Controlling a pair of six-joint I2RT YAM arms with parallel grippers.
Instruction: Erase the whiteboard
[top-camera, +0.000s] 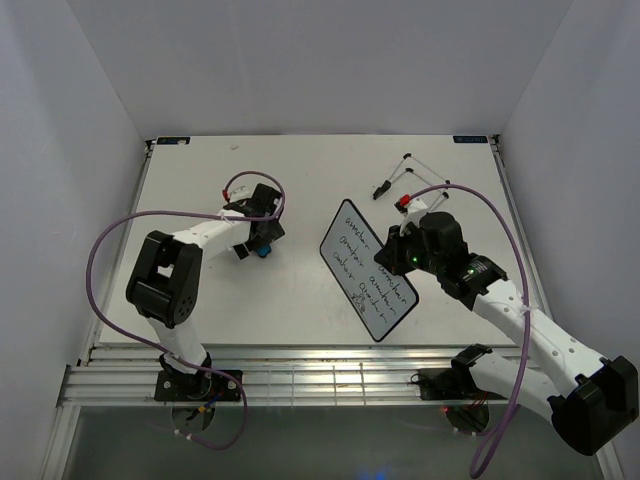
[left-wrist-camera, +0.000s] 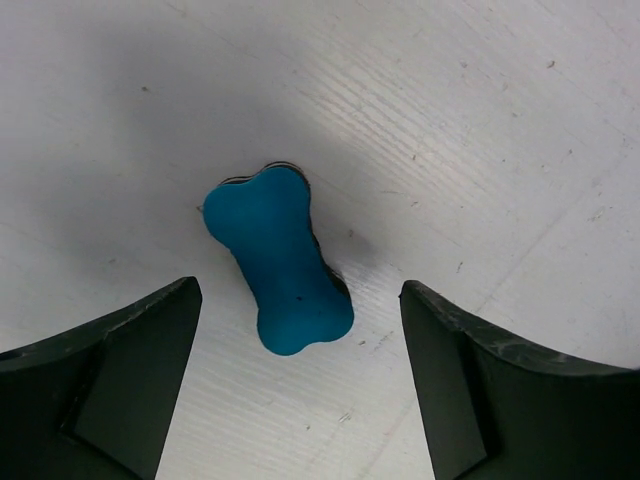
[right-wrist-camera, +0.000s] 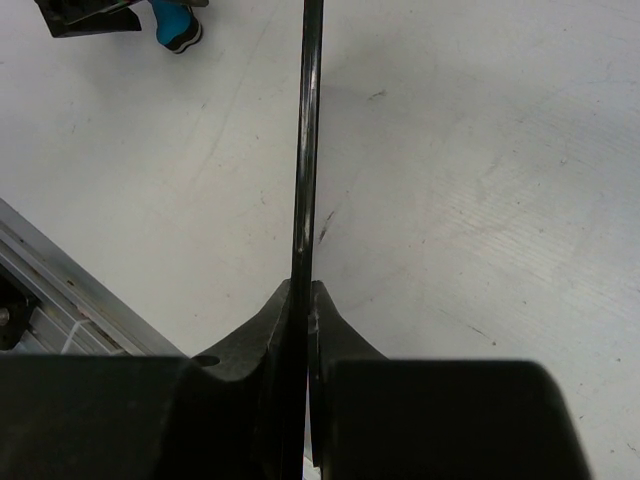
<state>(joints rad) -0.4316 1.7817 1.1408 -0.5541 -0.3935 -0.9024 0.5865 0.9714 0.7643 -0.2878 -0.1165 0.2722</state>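
1. Black fingers of the right gripper (right-wrist-camera: 303, 292) filled the near edge of its wrist view, clenched on the thin black frame of the small rectangular whiteboard (right-wrist-camera: 307, 150), seen edge-on there.
2. From above, that board sat tilted, right of the middle of the white table (top-camera: 200, 180), its glossy face covered in lines of black handwriting (none of it wiped).
3. Over on the left, the left gripper (left-wrist-camera: 300, 288) hung released above the blue bone-shaped eraser (left-wrist-camera: 275, 260), which lay flat on the table between the jaws and touched neither.
4. The step in hand, as I judged it, was picking up the eraser while the other arm presented the board.
5. The next move called for lowering the left gripper, closing across the eraser's narrow waist, and carrying it right to the written face. It would then need to press flat without knocking the board from the right gripper's pinch.
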